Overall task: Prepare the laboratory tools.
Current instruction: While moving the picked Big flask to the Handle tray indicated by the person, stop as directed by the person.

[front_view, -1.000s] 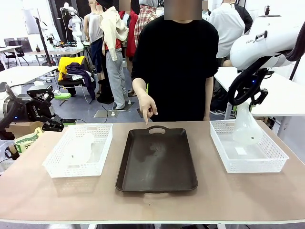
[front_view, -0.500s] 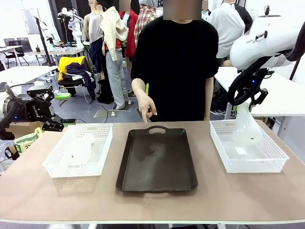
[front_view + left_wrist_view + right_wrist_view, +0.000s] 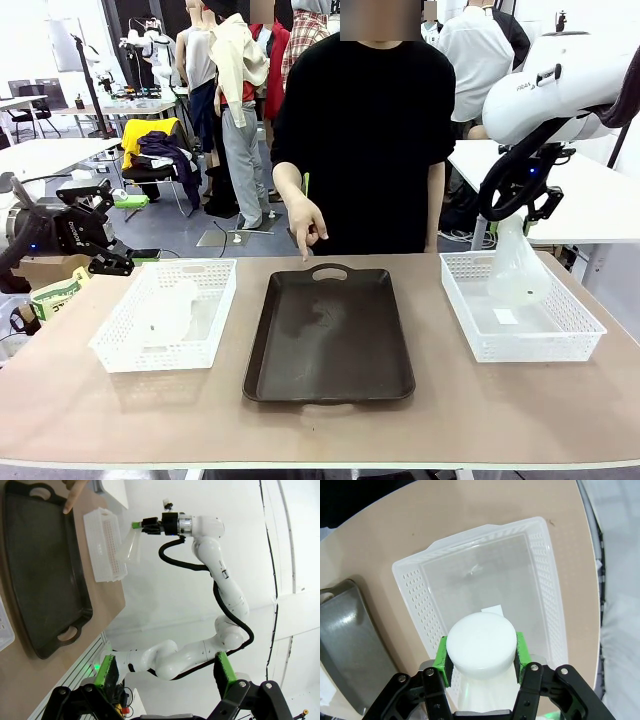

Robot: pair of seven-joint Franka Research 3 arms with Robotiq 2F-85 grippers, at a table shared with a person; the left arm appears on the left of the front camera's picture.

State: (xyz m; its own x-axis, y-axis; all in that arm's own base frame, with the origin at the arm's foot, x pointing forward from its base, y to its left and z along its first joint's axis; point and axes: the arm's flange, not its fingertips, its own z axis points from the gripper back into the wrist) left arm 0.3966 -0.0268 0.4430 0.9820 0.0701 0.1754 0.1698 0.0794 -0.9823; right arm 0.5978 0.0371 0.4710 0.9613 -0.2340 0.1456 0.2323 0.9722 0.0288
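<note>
Right gripper point(image 3: 513, 214) clamped on flask point(image 3: 517, 270) neck, body hanging straight below pads, inside white basket point(image 3: 575, 343) (floor contact unclear). Left gripper point(image 3: 165, 674) spread wide, gripping nothing.

White tables point(image 3: 590, 200) stand on a blue-grey floor point(image 3: 190, 232).
</note>
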